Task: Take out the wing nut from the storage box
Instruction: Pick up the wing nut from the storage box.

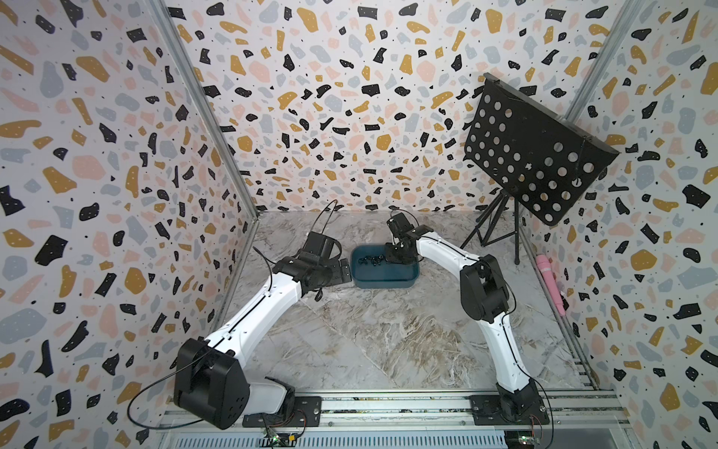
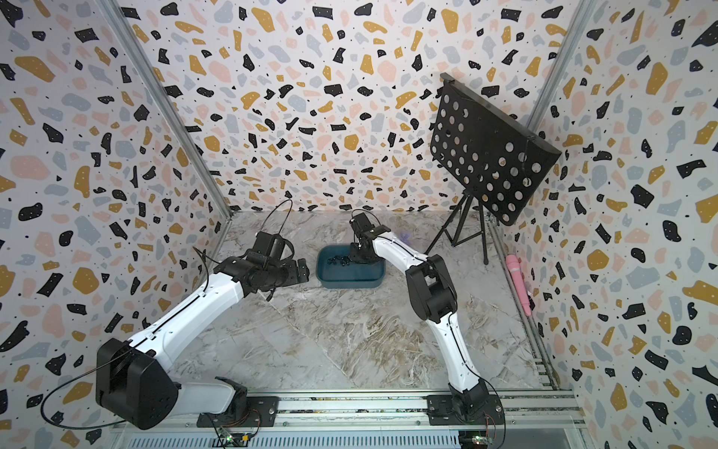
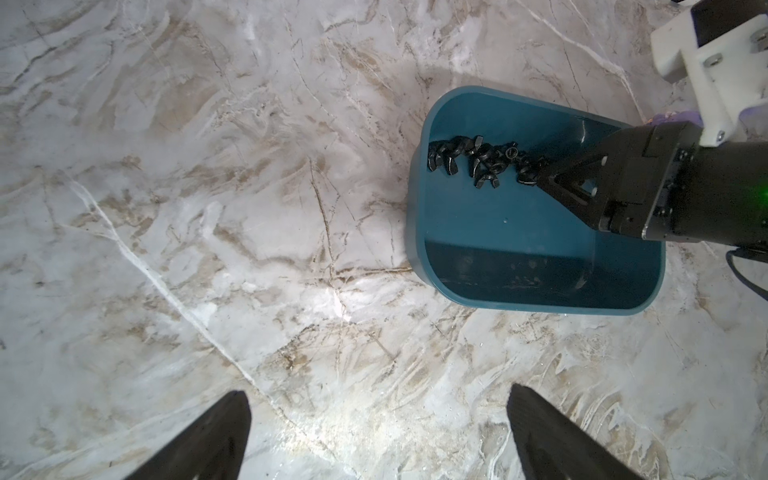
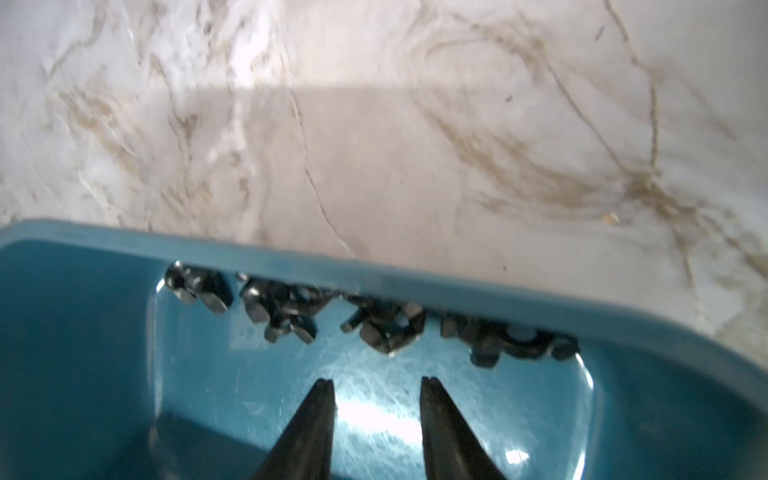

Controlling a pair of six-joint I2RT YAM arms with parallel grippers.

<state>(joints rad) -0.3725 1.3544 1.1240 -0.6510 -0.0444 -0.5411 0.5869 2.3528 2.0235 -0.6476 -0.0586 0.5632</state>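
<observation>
The storage box (image 1: pixel 384 285) (image 2: pixel 349 283) is a shallow teal tub on the marble table, behind the middle. Several black wing nuts (image 1: pixel 371 261) (image 3: pixel 482 160) (image 4: pixel 386 324) lie in a row along its far wall. My right gripper (image 1: pixel 392 258) (image 4: pixel 376 380) reaches down inside the box. Its jaws stand apart with only bare box floor between them, a short way from the nuts. My left gripper (image 1: pixel 345 270) (image 3: pixel 378 399) hovers wide open and empty just outside the box's left wall (image 3: pixel 415 232).
A black perforated music stand (image 1: pixel 532 151) on a tripod stands at the back right. A pink rod-like object (image 1: pixel 549 283) lies along the right wall. Patterned walls enclose the table, and the arms' mounting rail (image 1: pixel 388 408) runs along the front.
</observation>
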